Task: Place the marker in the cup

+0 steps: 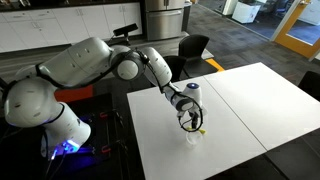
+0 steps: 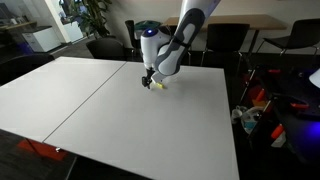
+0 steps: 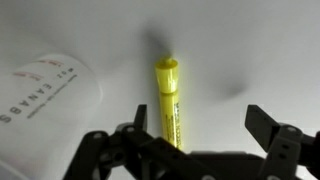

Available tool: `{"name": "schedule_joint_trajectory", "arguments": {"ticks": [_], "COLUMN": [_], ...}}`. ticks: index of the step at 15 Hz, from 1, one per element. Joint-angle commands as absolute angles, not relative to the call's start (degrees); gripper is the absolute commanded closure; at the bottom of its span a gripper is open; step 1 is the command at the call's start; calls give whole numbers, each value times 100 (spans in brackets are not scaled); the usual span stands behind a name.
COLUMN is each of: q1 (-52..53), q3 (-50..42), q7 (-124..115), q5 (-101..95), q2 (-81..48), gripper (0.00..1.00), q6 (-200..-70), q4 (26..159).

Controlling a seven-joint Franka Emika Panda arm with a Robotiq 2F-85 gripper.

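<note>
At the gripper: spread wide, pinching nothing, low over the white table. Between the jaws, hard by one and well clear of the other: the marker, yellow, flat on the table, pointing away. Looks like the grasp step, not yet closed. Next: centre on the barrel, squeeze, lift, carry sideways. Beyond the nearer jaw: the cup, translucent, printed; no marker inside, other contents impossible to tell.

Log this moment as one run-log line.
gripper: jaws open, straddling marker | marker: lying on table | cup: beside, marker not in it
</note>
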State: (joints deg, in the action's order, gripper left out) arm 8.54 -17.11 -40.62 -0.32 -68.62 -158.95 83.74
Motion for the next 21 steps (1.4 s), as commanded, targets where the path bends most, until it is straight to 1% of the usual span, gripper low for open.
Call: {"name": "schedule_joint_trajectory", "arguments": {"ticks": [1, 6, 8, 13, 17, 18, 19, 21], "q1": [789, 730, 728, 732, 757, 761, 770, 793], "q3": [-1695, -1657, -1655, -1648, -1665, -1667, -1675, -1674], "q7": [-3984, -3975, -3986, -3991, -4007, -4006, -4009, -4011], "q5": [108, 103, 92, 84, 75, 73, 68, 67], "q2": [-7064, -7197, -7209, -7249, -7233, -7221, -7201, -7146], "gripper": [0, 0, 26, 66, 95, 99, 96, 95], "q6": [-15551, -15432, -15385, -15403, -15470, -15485, -15510, -15542], "q4": [7953, 7739, 7692, 7578, 7578, 7585, 7615, 7685]}}
